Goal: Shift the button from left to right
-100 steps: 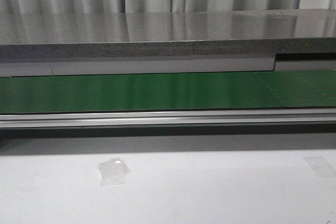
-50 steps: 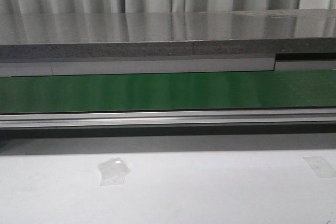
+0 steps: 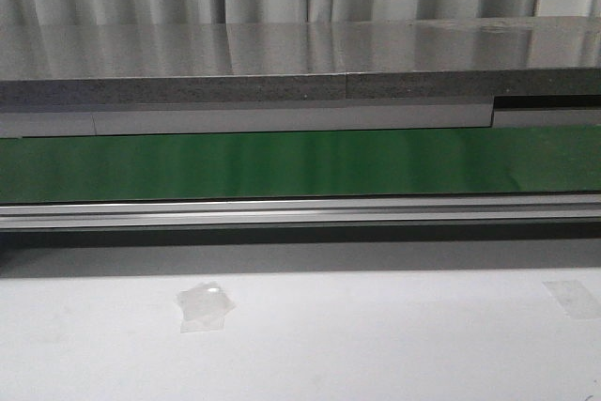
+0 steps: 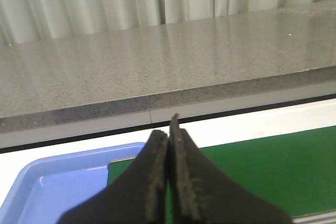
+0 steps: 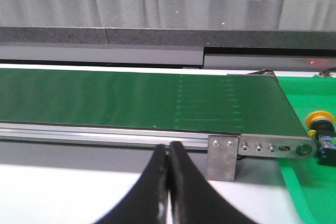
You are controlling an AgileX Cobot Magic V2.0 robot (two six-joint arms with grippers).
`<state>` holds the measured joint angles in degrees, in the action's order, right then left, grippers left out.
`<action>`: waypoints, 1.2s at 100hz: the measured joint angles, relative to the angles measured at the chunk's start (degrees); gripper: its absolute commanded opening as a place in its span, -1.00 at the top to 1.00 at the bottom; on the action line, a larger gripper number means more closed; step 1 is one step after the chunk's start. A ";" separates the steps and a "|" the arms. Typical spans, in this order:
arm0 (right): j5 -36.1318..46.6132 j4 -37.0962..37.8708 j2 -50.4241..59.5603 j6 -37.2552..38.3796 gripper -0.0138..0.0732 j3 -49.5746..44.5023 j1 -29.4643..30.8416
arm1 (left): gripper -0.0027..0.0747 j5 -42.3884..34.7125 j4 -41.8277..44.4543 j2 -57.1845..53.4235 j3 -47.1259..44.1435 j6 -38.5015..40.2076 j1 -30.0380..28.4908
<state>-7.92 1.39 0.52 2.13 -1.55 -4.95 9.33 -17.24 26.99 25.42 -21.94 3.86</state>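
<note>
right wrist view: round orange-yellow button (image 5: 319, 117) beside smooth green belt (image 5: 131, 100), both hands (image 5: 168, 153) pressed together

Front camera: low over white table (image 3: 376, 345), faces 12 o'clock across green belt (image 3: 282, 164) to grey counter (image 3: 282, 49). Wrist cameras sit closer, facing likewise; left sees belt's left end, right its right end.
</note>
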 measured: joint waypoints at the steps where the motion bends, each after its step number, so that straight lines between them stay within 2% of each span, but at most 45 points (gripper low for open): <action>1: 0.00 0.00 0.00 0.00 0.84 0.00 0.00 | 0.98 0.00 0.53 0.00 0.00 1.07 0.00; 19: 0.00 0.00 0.00 0.10 0.84 0.00 0.00 | 0.98 -0.56 18.32 -0.13 -1.15 19.10 0.00; 33: 0.00 0.00 0.00 0.10 0.84 0.00 0.00 | 0.98 -4.58 25.04 -2.82 -5.52 25.88 0.00; 49: 0.00 0.00 0.00 0.10 0.84 0.00 0.00 | 0.98 -7.20 26.27 -9.07 -11.53 27.10 0.00; 86: 0.00 -0.10 0.00 0.10 0.84 0.00 0.00 | 0.98 -6.84 26.52 -24.49 -22.26 27.22 0.00; 120: 0.00 -0.10 0.09 0.10 0.84 0.00 0.00 | 0.98 -6.45 26.52 -27.22 -25.31 28.91 -3.34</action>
<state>-7.92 1.29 0.61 2.24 -1.55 -4.95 2.88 9.28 -0.23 0.10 6.97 0.52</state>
